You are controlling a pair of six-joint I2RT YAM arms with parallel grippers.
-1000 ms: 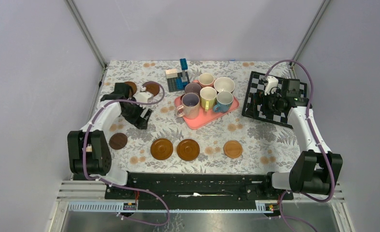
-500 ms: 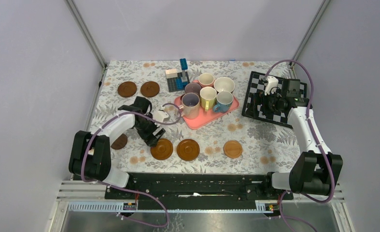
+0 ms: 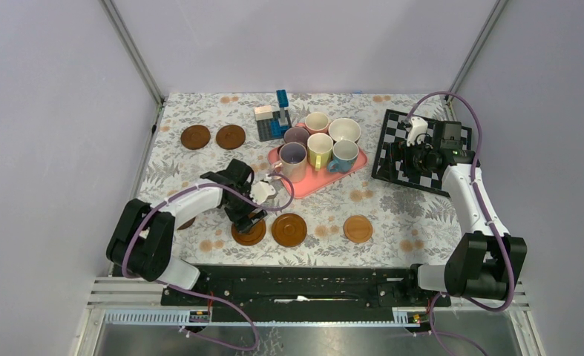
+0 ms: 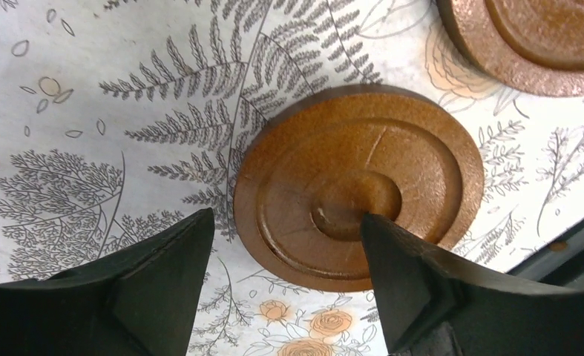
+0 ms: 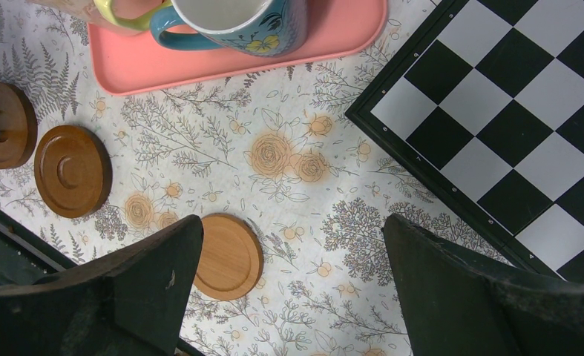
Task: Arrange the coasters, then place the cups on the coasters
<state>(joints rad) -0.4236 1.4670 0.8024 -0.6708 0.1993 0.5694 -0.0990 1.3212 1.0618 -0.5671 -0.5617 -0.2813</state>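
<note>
On the floral tablecloth (image 3: 392, 215): swung from ten o'clock to seven, left gripper (image 4: 285, 237) jaws apart astride the rim of a ringed coaster (image 4: 392, 170) — arranging unfinished; right gripper (image 5: 292, 230) agape at three, cups (image 3: 318, 144) toward twelve.

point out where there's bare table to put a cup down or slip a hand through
Bare cloth between the pink tray and the front coasters; a wider patch from the light coaster to the chessboard; another between the two far coasters and the left arm. Crowded: the cups on the tray, and the left tool over one coaster.
</note>
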